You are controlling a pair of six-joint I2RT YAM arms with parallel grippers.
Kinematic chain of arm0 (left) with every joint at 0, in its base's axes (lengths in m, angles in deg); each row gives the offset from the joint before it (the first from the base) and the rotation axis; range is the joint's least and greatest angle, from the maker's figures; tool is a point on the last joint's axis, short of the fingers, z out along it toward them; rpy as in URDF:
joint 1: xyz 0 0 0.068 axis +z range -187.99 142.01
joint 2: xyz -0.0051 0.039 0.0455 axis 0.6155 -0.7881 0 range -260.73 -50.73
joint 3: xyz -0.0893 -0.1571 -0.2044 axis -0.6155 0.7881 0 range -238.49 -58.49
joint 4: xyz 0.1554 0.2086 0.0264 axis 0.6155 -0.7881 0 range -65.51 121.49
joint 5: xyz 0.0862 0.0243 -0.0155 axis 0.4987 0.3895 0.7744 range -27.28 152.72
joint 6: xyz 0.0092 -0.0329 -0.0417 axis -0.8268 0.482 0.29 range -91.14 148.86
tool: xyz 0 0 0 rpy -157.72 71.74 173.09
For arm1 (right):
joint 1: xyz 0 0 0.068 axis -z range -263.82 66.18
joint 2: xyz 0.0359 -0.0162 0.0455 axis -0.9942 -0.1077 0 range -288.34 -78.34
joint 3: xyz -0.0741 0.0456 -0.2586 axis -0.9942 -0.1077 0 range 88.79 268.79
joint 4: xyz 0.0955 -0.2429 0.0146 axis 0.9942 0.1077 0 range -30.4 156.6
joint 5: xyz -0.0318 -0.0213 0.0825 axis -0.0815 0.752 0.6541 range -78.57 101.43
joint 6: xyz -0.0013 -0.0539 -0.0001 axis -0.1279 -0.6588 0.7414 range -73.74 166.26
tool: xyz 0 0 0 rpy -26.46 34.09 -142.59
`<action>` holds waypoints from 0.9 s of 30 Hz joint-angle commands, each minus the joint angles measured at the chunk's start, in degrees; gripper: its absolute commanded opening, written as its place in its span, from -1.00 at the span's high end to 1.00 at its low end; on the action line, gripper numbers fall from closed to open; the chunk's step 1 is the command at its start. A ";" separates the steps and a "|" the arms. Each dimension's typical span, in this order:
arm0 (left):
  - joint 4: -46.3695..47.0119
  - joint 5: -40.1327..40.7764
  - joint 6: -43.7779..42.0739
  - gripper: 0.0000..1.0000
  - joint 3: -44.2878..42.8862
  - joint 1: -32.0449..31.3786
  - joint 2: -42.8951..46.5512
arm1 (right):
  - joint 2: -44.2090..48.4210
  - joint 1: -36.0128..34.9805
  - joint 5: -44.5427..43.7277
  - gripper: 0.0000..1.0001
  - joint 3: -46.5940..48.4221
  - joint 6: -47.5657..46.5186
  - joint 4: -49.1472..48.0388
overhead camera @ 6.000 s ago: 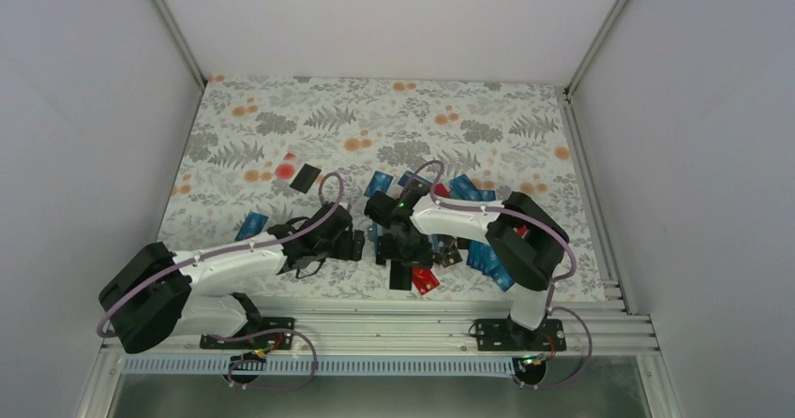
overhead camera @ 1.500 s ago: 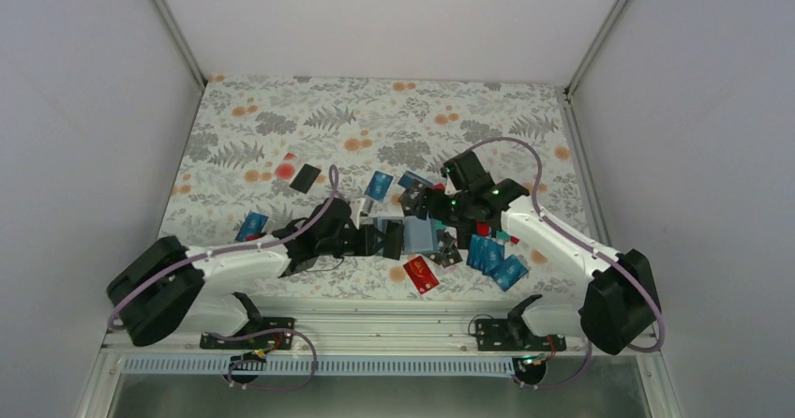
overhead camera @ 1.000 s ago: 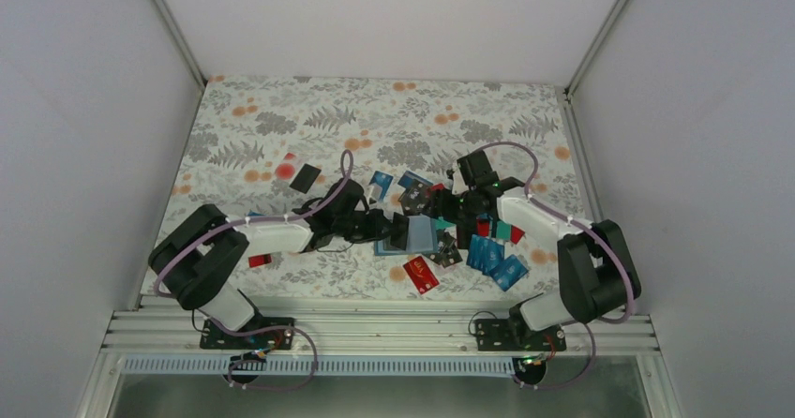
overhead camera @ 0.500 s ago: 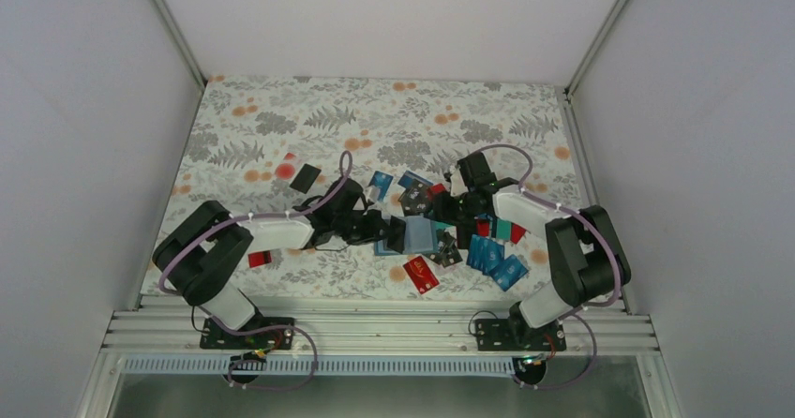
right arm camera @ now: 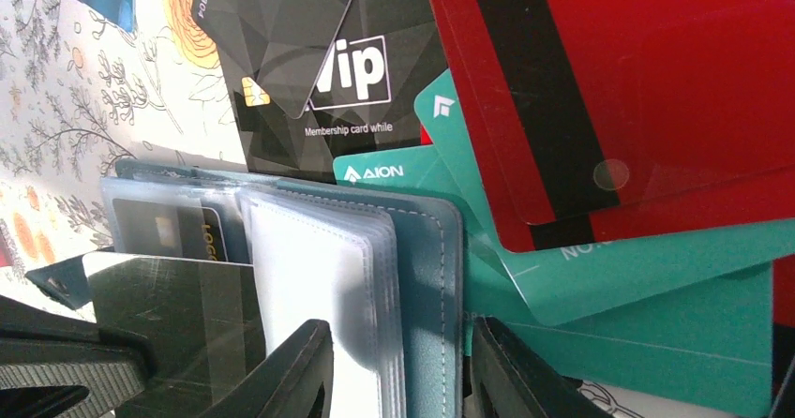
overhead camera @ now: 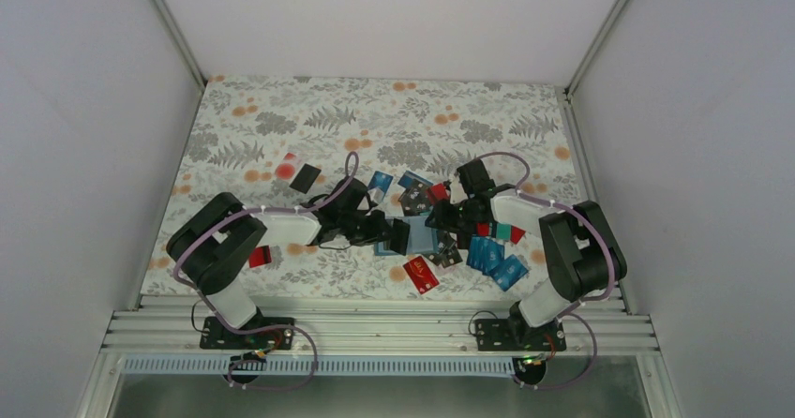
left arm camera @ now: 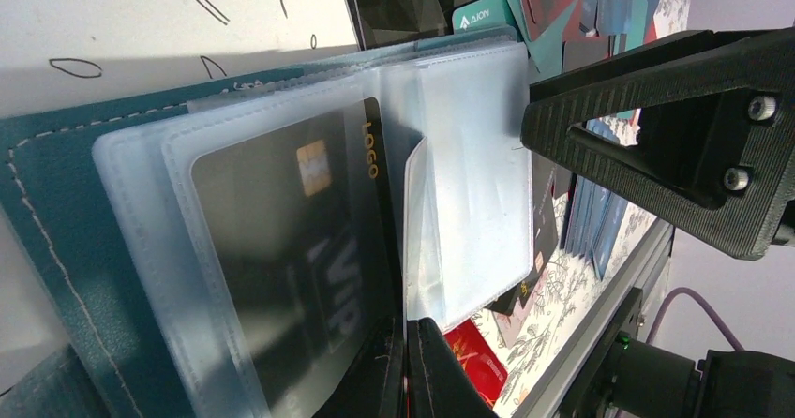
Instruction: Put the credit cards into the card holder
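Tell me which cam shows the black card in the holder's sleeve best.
Left wrist: the black card sits large behind the clear sleeve, chip and VIP print readable. Right wrist catches only its chip end, the rest covered. Top external shows the card holder too small to make the card out.

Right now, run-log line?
left hand: shut on second black card | right hand: open astride card holder's edge | black card: sleeved | other credit cards: loose

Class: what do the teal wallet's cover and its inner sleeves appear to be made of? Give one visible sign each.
Teal wallet cover: likely matte leather or imitation leather, judging by the pale stitching along its edge. Inner sleeves: clear, slightly frosted soft plastic; a black card shows through.
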 commanded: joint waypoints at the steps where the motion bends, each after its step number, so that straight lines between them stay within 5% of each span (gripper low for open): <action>1: -0.77 0.34 1.89 0.95 -0.10 0.33 1.59 | -0.58 0.39 0.12 0.22 -1.21 -0.68 -1.15; 15: -4.45 0.23 0.89 0.95 -2.64 0.32 1.08 | -0.66 0.42 0.24 0.24 -1.35 -0.88 -1.24; 27: -3.16 -1.07 0.42 0.95 -4.26 0.36 -2.54 | -0.63 0.41 0.42 0.45 -2.60 -1.11 -1.26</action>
